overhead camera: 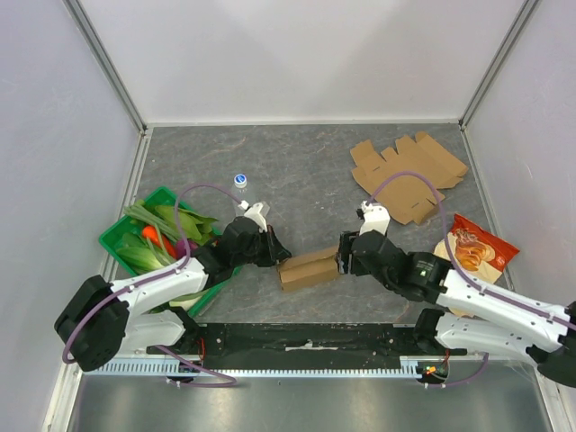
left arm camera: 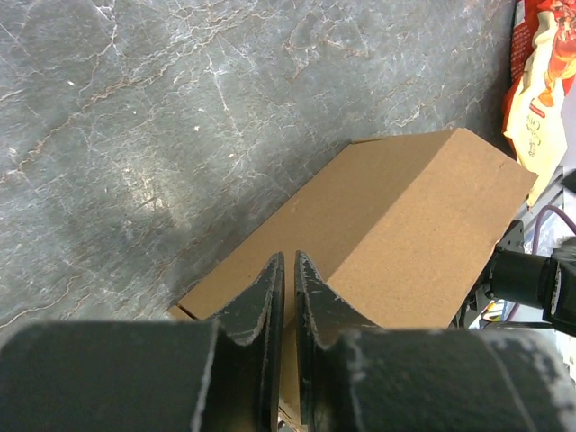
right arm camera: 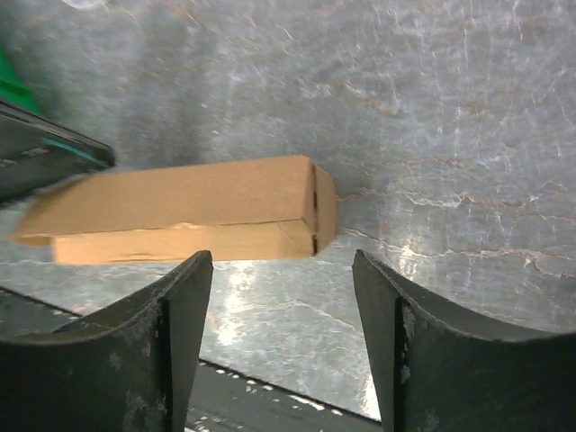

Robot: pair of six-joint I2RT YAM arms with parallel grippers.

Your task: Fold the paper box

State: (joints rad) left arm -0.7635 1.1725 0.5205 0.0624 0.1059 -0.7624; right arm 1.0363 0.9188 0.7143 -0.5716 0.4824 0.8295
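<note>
Walled on three sides, a grey, marble-veined tabletop (overhead camera: 306,162) stretches broadly toward the far wall. A flat, notched cardboard blank (overhead camera: 409,175) lies far right, a green crate (overhead camera: 110,236) of leafy vegetables left and a glossy snack bag (overhead camera: 475,250) right. Near the front edge sits the folded brown paper box (overhead camera: 308,268). The left gripper (overhead camera: 274,250) has its fingers (left arm camera: 265,297) nearly together over the box's end, and it is unclear whether they pinch cardboard. The right gripper (right arm camera: 283,270) gapes wide, just short of the box's seamed end, which only its wrist view shows.

The bare table (overhead camera: 306,171) at 12 o'clock from the box (overhead camera: 307,268) lay open, save a small bottle (overhead camera: 240,181) at 11. A green basket (overhead camera: 126,219) blocked 9 o'clock behind the left gripper (overhead camera: 280,256). The right gripper (overhead camera: 340,260), a snack bag (overhead camera: 472,250) and flat cardboard (overhead camera: 409,175) crowded 1 to 3 o'clock.
</note>
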